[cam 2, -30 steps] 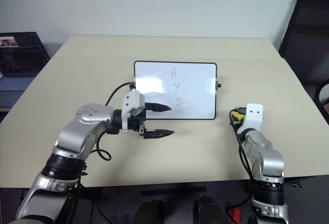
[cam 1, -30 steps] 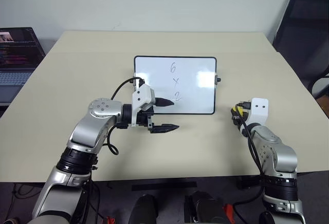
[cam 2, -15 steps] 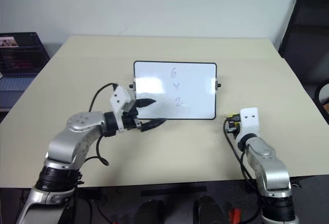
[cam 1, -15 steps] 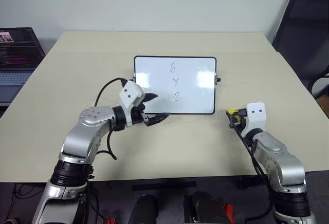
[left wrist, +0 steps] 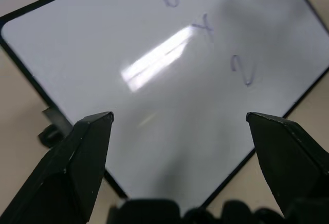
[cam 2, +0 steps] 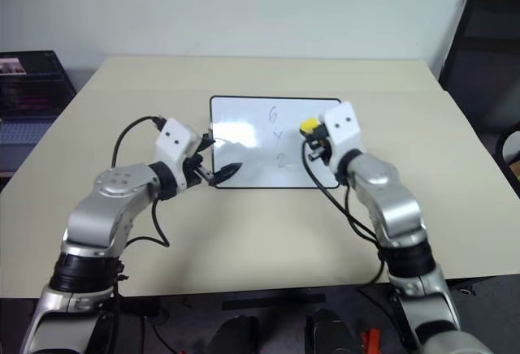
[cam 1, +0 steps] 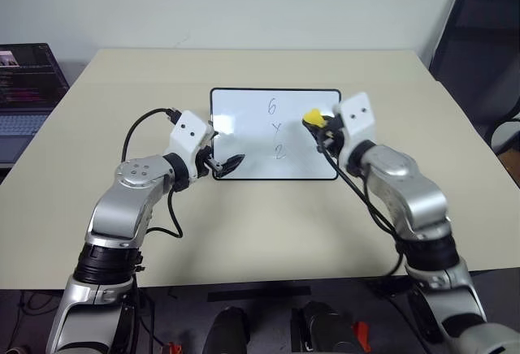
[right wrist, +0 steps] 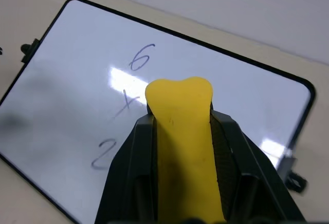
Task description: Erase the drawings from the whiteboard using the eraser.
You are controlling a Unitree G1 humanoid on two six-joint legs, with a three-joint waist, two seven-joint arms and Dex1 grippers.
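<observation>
the whiteboard (cam 1: 244, 139) stands upright on the beige table (cam 1: 268, 224), roughly in the middle, black frame all round and a small black knob on its right short side. the drawings (cam 1: 276, 129) are all on it, untouched – a "6" on top, an "x" under it, a "2" at the bottom, in one column a bit right of the board's centre.

the right gripper (cam 1: 318, 123) is in front of the right part of the board, clamped tight on the eraser (cam 1: 312, 116). the wrist view shows it well: the yellow block (right wrist: 184, 147) is squeezed between the two black fingers (right wrist: 131, 167) and its rounded end pokes out past them, just beside the "x" and below the "6". whether the eraser actually touches the board surface, i can't tell from these angles.

the left gripper (cam 1: 227, 165) sits at the board's lower left corner, by the left edge. its fingers (left wrist: 77, 157) are spread wide apart with nothing between them – just white board and a glare streak behind.

off the table's left side there's a laptop (cam 1: 28, 86) with its screen lit, and a dark chair (cam 1: 479, 45) at the right.
</observation>
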